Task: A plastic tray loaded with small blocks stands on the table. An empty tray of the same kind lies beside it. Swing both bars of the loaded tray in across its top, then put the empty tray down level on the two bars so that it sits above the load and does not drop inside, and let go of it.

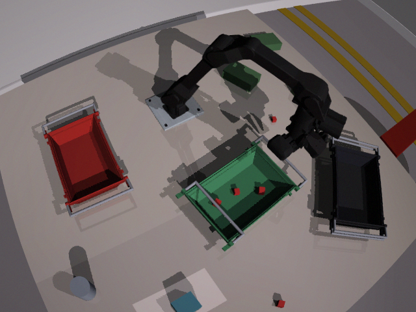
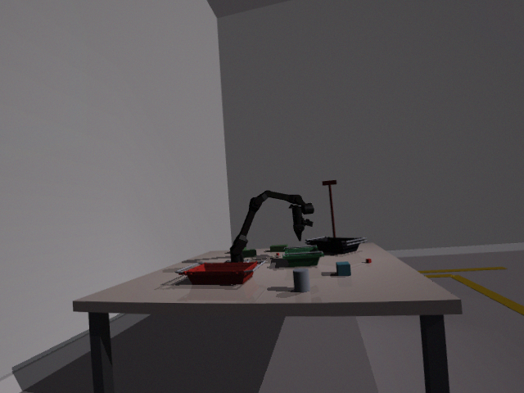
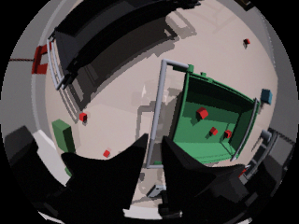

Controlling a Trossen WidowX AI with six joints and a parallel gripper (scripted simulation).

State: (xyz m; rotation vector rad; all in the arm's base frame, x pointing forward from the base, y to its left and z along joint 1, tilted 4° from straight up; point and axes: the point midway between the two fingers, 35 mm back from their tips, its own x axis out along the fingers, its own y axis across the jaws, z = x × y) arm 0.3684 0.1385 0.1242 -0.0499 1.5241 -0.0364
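Arm [image 1: 279, 64] [image 2: 281, 196] arched, hand [image 2: 298, 237] [image 3: 155, 137] pointing down, above table [image 1: 151, 242] [image 2: 262, 295]

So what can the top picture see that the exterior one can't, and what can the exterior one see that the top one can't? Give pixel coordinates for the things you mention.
Only the top view shows three little red blocks [image 1: 236, 191] [image 3: 213, 131] inside the green tray [image 1: 242, 168] [image 2: 301, 259] [image 3: 196, 135]. Only the exterior view shows table legs [image 2: 101, 350]. Both show the green tray, the black tray [image 1: 349, 181] [image 2: 338, 244] [image 3: 65, 39] and a blue block [image 1: 186, 301] [image 2: 343, 268] [image 3: 266, 96].

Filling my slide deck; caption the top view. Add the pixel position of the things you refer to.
Green tray [image 1: 240, 174] [image 3: 179, 112] holding three red cubes, one bar [image 1: 220, 208] [image 3: 247, 131] swung in across its top, the other outside.
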